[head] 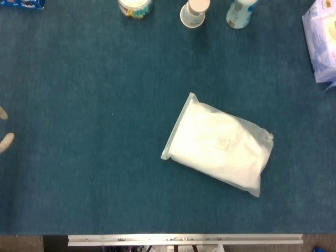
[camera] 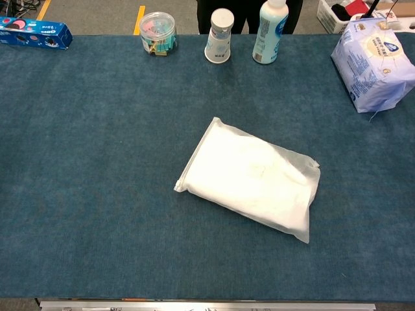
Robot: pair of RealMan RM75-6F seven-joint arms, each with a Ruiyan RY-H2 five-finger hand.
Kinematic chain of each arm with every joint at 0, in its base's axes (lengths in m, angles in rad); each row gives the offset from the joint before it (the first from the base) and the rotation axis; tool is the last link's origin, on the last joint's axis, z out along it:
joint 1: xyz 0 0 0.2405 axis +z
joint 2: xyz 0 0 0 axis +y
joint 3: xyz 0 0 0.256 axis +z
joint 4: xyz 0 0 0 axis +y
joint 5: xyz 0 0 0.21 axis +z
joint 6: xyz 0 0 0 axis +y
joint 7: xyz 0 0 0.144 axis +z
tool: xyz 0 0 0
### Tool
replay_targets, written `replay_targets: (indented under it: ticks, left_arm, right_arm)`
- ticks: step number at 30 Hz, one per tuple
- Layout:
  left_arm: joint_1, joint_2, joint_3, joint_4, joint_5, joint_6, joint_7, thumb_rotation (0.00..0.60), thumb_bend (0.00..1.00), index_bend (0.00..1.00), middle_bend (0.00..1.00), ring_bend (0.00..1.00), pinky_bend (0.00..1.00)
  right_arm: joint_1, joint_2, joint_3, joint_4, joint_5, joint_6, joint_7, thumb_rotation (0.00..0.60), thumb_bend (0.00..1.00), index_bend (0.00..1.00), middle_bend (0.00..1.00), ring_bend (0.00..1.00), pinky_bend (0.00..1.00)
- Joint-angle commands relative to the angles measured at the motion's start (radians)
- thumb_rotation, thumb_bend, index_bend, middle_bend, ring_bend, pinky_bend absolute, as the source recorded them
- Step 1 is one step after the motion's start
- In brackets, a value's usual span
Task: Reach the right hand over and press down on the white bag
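My surface [camera: 84,162] wears matt, napped blue cloth. The white bag [camera: 253,181] is smooth, frosted plastic film, faintly creased. A glossy plastic bottle [camera: 268,32] and clear plastic jar [camera: 157,32] stand behind; metal rail [head: 184,239] edges the front.

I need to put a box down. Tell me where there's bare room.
Widest bare cloth: left of the bag, below the jar. Another strip runs along the near edge. Crowded: the far edge, with jar, cup, bottle, and wipes pack at far right.

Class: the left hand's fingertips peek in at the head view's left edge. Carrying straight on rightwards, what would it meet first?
Probably the white bag; only bare blue cloth lies between it and the left hand. The hand's height and exact heading are unclear.
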Motion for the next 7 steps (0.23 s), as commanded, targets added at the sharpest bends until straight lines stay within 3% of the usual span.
replay_targets:
  ticks: [1,7]
  left_arm:
    - [0.001,0.001,0.000,-0.003,0.000,0.005,0.000,0.600,0.18,0.49,0.46,0.39,0.52]
    - [0.000,0.000,0.001,-0.001,-0.001,0.004,0.000,0.600,0.18,0.49,0.46,0.39,0.52]
  right_arm:
    - [-0.002,0.001,0.005,-0.001,-0.001,-0.006,0.002,0.600,0.60,0.54,0.67,0.52,0.36]
    - [-0.009,0.001,0.011,-0.002,-0.005,-0.014,0.000,0.600,0.60,0.54,0.67,0.52,0.36]
